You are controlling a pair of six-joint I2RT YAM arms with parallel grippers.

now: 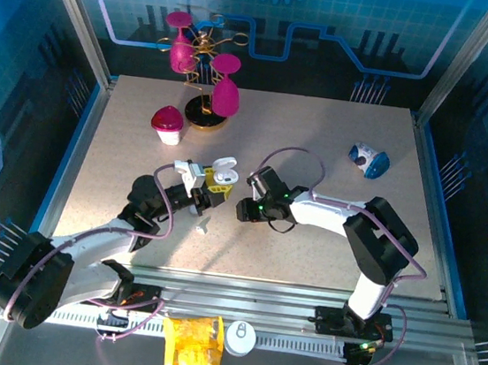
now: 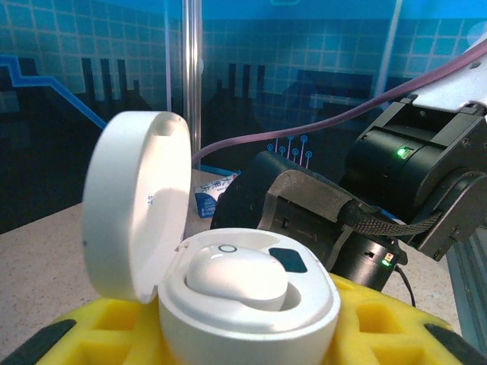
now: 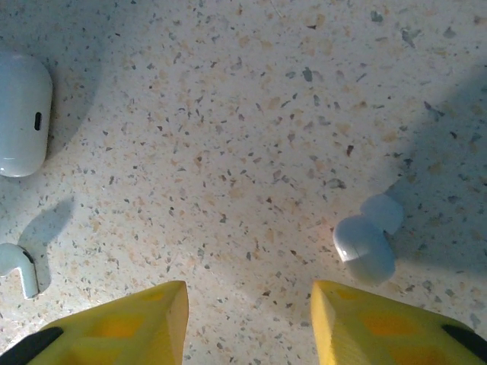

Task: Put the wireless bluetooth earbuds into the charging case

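- Grasping the open charging case (image 2: 251, 312), the left gripper (image 1: 215, 188) is clenched on its base; the seated earbud (image 2: 236, 277) occupies one socket.
- Fingers of the right gripper (image 3: 247, 308) stand spread and empty above the table (image 3: 243, 114).
- One loose earbud (image 3: 365, 245) lies on the table, near one fingertip.

Open charging case (image 2: 251, 308) with one earbud seated; two more earbuds loose on the table (image 3: 228, 114).

The round, glossy white charging case stands upright, clamped in the left gripper (image 2: 247, 344), its lid (image 2: 137, 205) swung up on the left. A smooth white seated earbud (image 2: 236, 277) fills the left well, and the right well shows a dark, empty socket. On the speckled table a rounded earbud (image 3: 364, 245) lies on its side. Well apart from it, a stemmed earbud (image 3: 19, 266) lies at the left edge of the right wrist view. Near that one, a closed pill-shaped case (image 3: 23, 106) lies flat, with a dark port slot showing on its side.
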